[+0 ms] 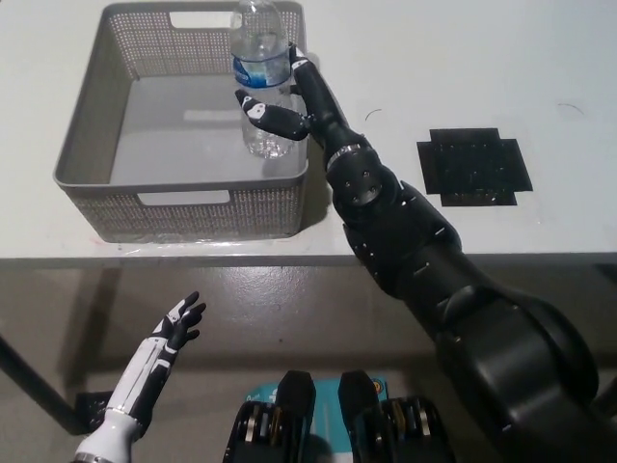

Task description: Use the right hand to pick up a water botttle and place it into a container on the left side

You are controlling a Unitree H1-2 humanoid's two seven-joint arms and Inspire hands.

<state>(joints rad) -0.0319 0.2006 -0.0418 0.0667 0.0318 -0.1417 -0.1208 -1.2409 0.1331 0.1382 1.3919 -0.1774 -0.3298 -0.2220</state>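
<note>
While the right hand (281, 108) grips the water bottle (262, 82) upright inside the grey basket (92, 135), close to its right wall, the bottle's base appears at or just above the floor. Released too high, it may topple or strike that wall. Left hand (176, 328) rests below the table (434, 58), fingers spread, holding nothing.

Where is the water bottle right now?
In the head view, the water bottle stands upright inside the grey mesh basket, at its right wall near the far corner, with the black right hand closed around it.
</note>
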